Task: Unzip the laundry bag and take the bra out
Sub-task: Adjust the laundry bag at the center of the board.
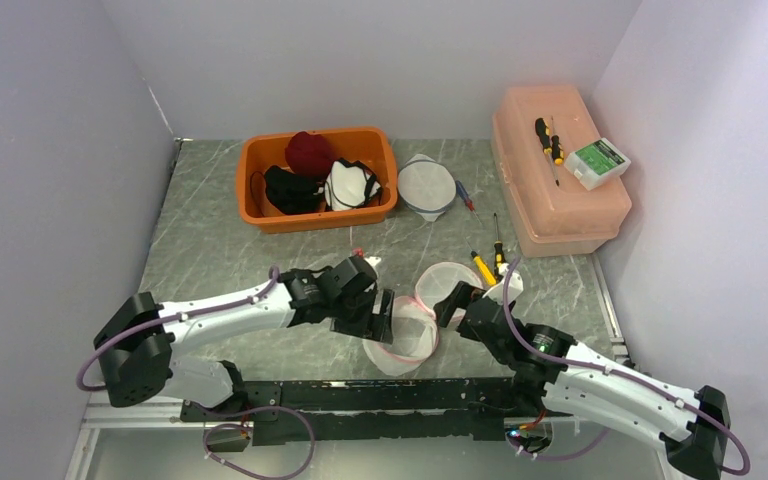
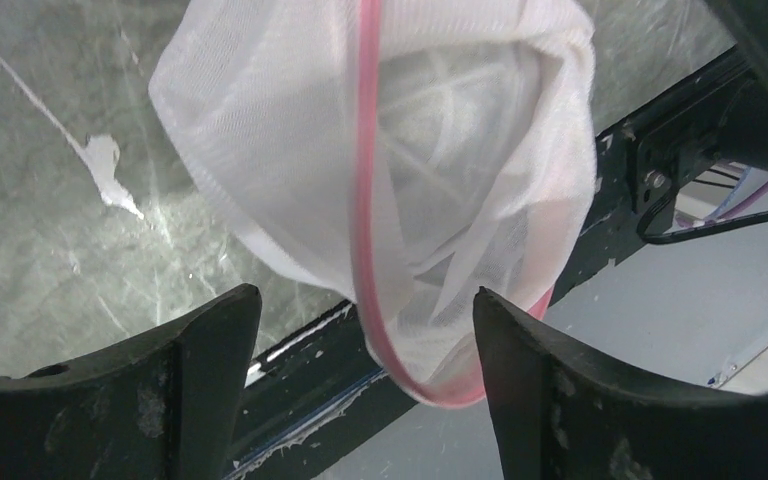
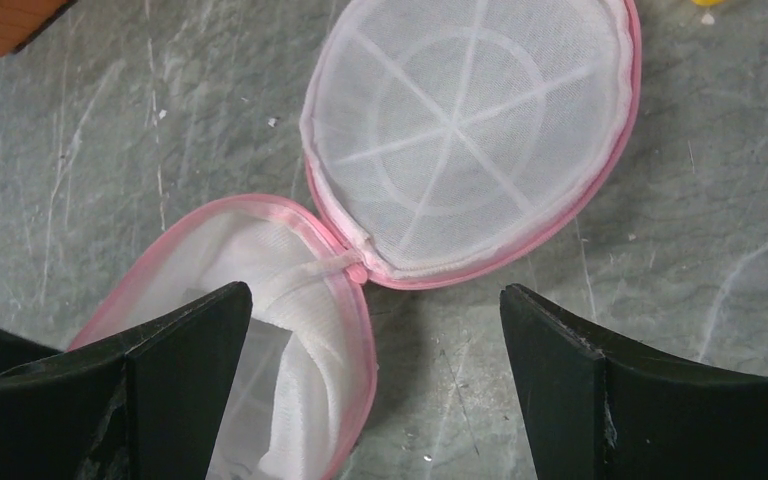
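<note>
Two yellow-handled screwdrivers [image 1: 482,266] lay just beyond the right end effector [image 3: 375,295]; an orange plastic bin [image 1: 310,220] sat well beyond the left end effector [image 2: 360,300]. Both end effectors stood spread apart, gripping nothing. The pink-trimmed white mesh laundry bag [image 3: 470,140] lay unzipped, one half ahead of the right fingers, the other between the left ones, empty. The bench [image 1: 210,250] edge ran just beneath the left end effector.

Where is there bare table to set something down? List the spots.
Bare: left stretch of table between orange bin and left arm; small patch between pink box and right arm. Crowded: the middle, around laundry bag, left gripper, right gripper, screwdrivers.
</note>
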Robot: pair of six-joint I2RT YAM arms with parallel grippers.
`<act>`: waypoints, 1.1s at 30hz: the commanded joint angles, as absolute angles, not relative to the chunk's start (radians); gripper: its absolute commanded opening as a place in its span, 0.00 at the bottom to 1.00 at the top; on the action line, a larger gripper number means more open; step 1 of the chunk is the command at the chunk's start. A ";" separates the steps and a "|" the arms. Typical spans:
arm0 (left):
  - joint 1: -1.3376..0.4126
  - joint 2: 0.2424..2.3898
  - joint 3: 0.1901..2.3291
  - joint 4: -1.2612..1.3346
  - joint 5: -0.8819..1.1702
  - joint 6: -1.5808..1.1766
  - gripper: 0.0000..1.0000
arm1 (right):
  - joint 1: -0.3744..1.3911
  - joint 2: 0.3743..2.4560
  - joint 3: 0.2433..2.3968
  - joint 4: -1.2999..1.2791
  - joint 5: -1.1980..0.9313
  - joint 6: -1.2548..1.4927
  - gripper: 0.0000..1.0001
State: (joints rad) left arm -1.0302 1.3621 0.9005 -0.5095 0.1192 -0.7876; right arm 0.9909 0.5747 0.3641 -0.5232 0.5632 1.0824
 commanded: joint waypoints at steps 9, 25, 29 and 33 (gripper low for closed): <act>-1.063 1.299 0.788 -0.432 0.036 -0.907 0.42 | 0.778 0.600 0.221 -0.278 0.294 1.114 0.96; -1.067 1.268 0.755 -0.451 -0.026 -0.890 0.19 | 0.523 0.764 0.173 -0.028 0.139 1.112 0.88; -1.067 1.254 0.746 -0.458 -0.040 -0.888 0.17 | 0.494 0.816 0.182 -0.003 0.129 1.100 0.86; -1.067 1.236 0.735 -0.460 -0.054 -0.889 0.13 | 0.457 0.884 0.183 0.047 0.108 1.086 0.80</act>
